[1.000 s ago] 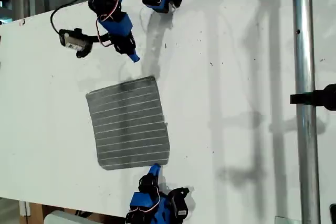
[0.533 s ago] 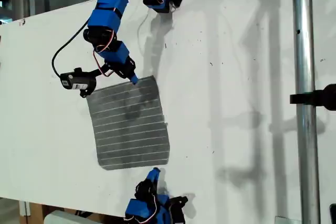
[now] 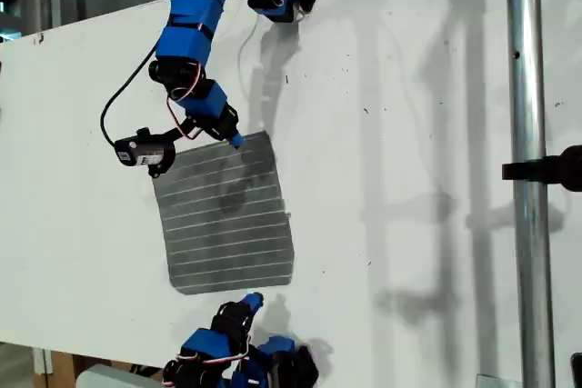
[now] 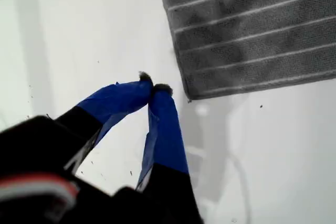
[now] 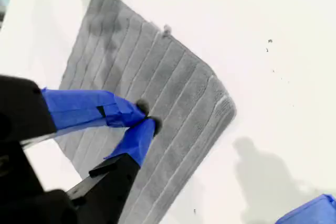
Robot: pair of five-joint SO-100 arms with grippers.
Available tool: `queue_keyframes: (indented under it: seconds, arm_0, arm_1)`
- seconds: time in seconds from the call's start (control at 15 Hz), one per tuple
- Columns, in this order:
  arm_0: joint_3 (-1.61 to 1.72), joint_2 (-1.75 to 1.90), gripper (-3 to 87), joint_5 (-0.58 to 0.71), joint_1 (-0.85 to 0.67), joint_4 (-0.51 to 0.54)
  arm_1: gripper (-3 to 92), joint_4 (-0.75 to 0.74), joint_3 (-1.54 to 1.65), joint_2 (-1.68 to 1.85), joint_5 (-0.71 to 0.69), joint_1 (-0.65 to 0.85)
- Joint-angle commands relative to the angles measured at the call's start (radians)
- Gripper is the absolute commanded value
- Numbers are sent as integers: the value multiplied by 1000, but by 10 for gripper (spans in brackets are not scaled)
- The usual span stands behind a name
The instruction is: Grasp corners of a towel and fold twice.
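Observation:
The grey towel (image 3: 227, 215) with thin white stripes lies flat on the white table (image 3: 409, 88). My second gripper (image 3: 234, 140) reaches from the exterior view's top and sits shut at the towel's upper edge. In the second wrist view my second gripper (image 5: 145, 117) has its blue tips together over the towel (image 5: 173, 77), with no fabric lifted. My first gripper (image 3: 252, 299) is shut just below the towel's lower edge in the exterior view. My first gripper (image 4: 153, 88) holds nothing and hovers well above bare table beside a towel corner (image 4: 190, 96).
A vertical metal pole (image 3: 525, 224) with a black clamp (image 3: 546, 170) stands at the exterior view's right. The second arm's wrist camera (image 3: 144, 150) and its cable hang beside the towel's upper left corner. The table's edge runs along the exterior view's left and bottom.
The second arm has swung down from above the towel until its tip reached the towel's upper edge. The first arm has shifted towards the exterior view's lower left, slightly away from the towel.

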Motion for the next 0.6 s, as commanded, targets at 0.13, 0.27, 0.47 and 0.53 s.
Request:
queue_keyframes:
  seconds: [0.13, 0.27, 0.47, 0.53]
  arm_0:
    - [-72, -3, 324, 150, 38, 11]
    - [-67, 6, 346, 181, 41, 11]
    - [-41, -23, 357, 202, 38, 11]
    - [-18, -23, 359, 204, 25, 6]
  arm_1:
    - [173, -2, -43, 18, -18, -12]
    - [300, 20, -41, 18, -37, -9]
    - [352, 26, -43, 15, -109, 6]
    - [351, 26, -34, -9, -127, 25]
